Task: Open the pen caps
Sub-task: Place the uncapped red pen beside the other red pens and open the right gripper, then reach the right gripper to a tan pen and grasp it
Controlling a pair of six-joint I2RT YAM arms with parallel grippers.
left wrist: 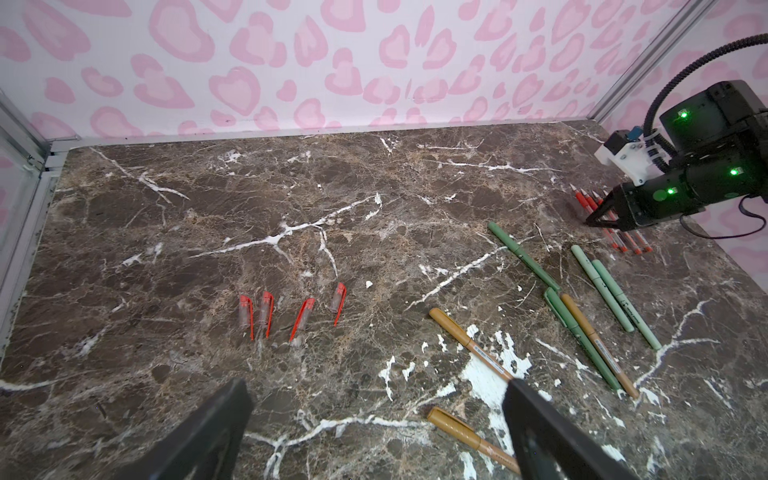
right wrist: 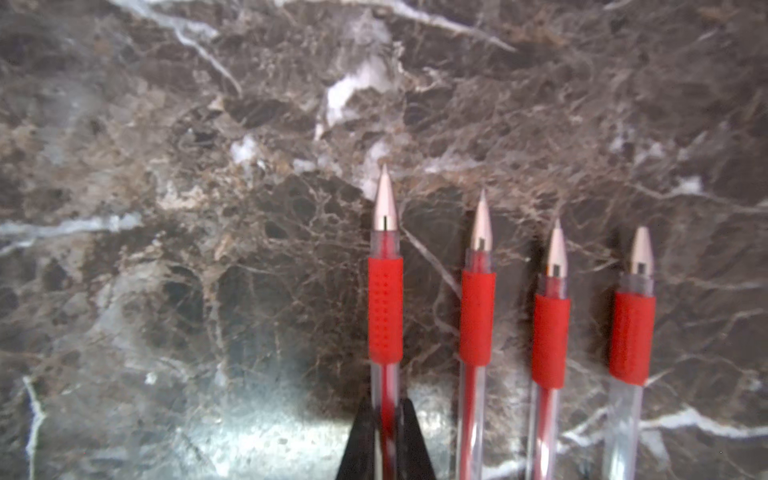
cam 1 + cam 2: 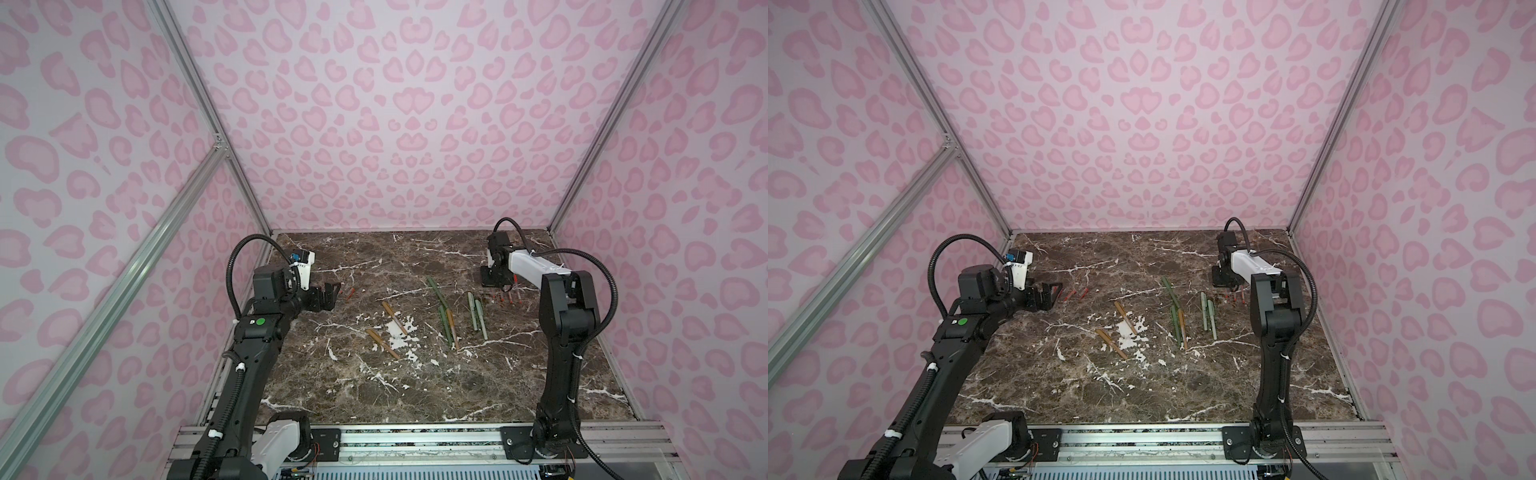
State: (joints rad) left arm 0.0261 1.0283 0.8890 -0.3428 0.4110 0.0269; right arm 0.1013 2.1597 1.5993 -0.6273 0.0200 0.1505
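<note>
**Uncapping job partway done.** A brown marble counter [image 3: 374, 395] carries the work, laid out around its white patch [image 3: 395, 332].

At the patch and just to its right lie seven pens that look capped, though the seams are hard to read from above. There are three tan pens [image 3: 395, 318], two dark green pens [image 3: 436, 289] and two pale green pens [image 3: 482, 320].

Farther right of the patch and toward the back wall, four red pens [image 2: 550, 340] lie in a row with bare tips. The right fingers [image 2: 409, 424] are clamped tight on the clear barrel of the end red pen [image 2: 385, 307], low over the counter.

Left of the patch and back, four red caps [image 1: 302, 318] lie loose. The left fingers [image 3: 328, 297] hang spread wide and empty well above the counter.

The red batch appears finished. The next move likely calls for the right fingers to let go. One arm would then pin a capped pen's barrel while the other pulls its cap straight off along the pen.
</note>
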